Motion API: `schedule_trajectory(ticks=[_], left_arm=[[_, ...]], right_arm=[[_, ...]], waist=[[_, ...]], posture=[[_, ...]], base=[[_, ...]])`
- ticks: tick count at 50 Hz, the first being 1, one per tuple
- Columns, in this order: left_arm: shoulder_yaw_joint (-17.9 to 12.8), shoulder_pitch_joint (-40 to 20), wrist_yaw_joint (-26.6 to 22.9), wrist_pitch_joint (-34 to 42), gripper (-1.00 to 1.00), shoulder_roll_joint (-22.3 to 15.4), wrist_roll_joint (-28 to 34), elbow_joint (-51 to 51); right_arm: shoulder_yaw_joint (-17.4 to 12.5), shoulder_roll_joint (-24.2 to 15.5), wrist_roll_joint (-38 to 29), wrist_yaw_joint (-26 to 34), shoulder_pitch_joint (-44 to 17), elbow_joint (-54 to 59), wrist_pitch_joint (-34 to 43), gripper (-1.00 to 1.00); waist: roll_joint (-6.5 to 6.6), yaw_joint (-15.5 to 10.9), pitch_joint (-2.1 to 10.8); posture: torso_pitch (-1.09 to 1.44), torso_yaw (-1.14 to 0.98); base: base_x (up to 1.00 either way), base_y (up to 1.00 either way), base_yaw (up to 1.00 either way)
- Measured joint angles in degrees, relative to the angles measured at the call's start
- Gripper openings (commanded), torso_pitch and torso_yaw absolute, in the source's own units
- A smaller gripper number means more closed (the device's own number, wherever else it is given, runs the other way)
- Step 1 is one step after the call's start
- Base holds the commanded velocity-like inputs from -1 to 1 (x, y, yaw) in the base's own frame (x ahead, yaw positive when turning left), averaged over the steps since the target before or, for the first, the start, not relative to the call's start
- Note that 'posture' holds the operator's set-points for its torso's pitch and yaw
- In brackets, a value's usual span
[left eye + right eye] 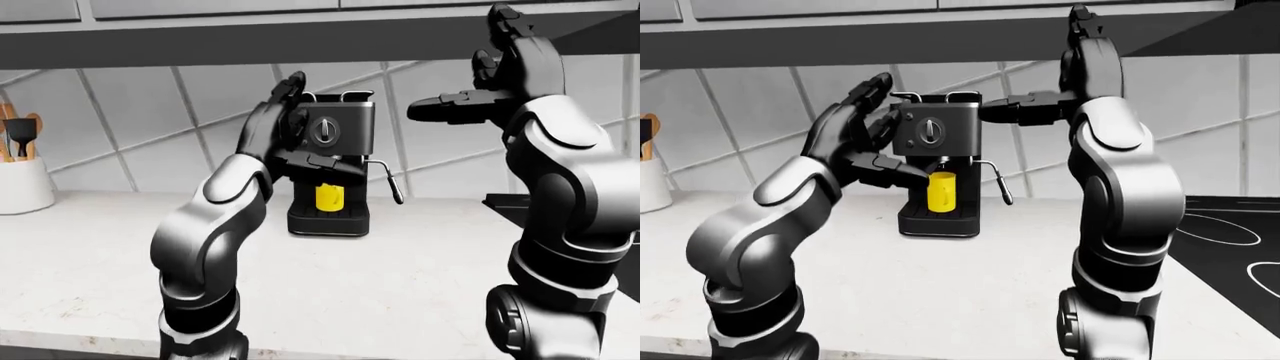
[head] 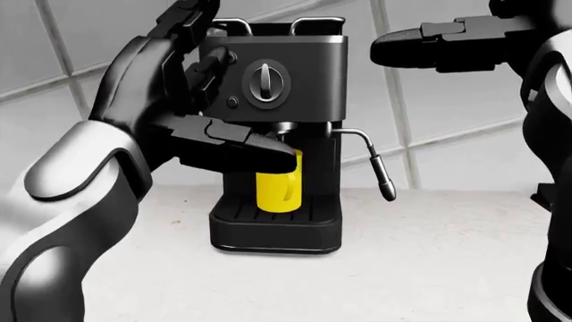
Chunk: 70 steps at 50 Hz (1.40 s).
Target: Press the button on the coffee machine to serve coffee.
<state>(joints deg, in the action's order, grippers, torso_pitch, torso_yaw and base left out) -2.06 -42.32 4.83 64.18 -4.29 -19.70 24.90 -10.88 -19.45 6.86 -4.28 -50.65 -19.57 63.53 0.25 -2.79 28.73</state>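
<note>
Nearest us, our left arm bends up from the view's lower left, its left hand (image 2: 192, 100) spread against the left side of the coffee machine (image 2: 281, 100), fingers apart and gripping nothing, one finger lying across under the brew head. Our right hand (image 1: 490, 82) is raised high at the right of the left-eye view, fingers also splayed and empty, well apart from the machine. The machine stands on the counter (image 1: 400, 262) against the tiled wall, a yellow cup (image 2: 279, 188) on its drip tray beneath the dial (image 2: 266, 82).
</note>
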Motion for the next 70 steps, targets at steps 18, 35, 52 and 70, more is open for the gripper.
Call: schedule_trajectory(ticks=[18, 35, 52, 70], left_arm=[[0.57, -1.57, -2.39, -2.88, 1.00, 0.44, 2.32, -4.80], [-0.11, -2.45, -3.65, -5.86, 1.00, 0.32, 3.72, -9.65], [0.11, -2.41, -4.18, -7.99, 1.00, 0.61, 4.26, -12.14], [0.31, -3.02, -5.08, -11.60, 1.00, 0.93, 5.39, -17.59]], right_arm=[[-0.18, -0.10, 0.23, -0.11, 0.06, -0.07, 0.03, 1.00], [-0.10, 0.30, 0.28, -0.39, 0.79, 0.18, -0.81, 1.00], [-0.12, 0.32, 0.53, -0.69, 0.72, 0.00, -1.00, 1.00], [0.29, 0.88, 0.53, -0.79, 0.77, 1.19, -2.04, 1.00]], waist=[[-0.14, -0.01, 0.12], [-0.18, 0.04, 0.13], [-0.23, 0.10, 0.21], [-0.31, 0.10, 0.24]], posture=[[-0.90, 0.00], [-0.90, 0.00], [-0.90, 0.00], [-0.90, 0.00]], base=[[0.00, 0.00, 0.00], [0.00, 0.00, 0.00], [0.00, 0.00, 0.00], [0.00, 0.00, 0.00]])
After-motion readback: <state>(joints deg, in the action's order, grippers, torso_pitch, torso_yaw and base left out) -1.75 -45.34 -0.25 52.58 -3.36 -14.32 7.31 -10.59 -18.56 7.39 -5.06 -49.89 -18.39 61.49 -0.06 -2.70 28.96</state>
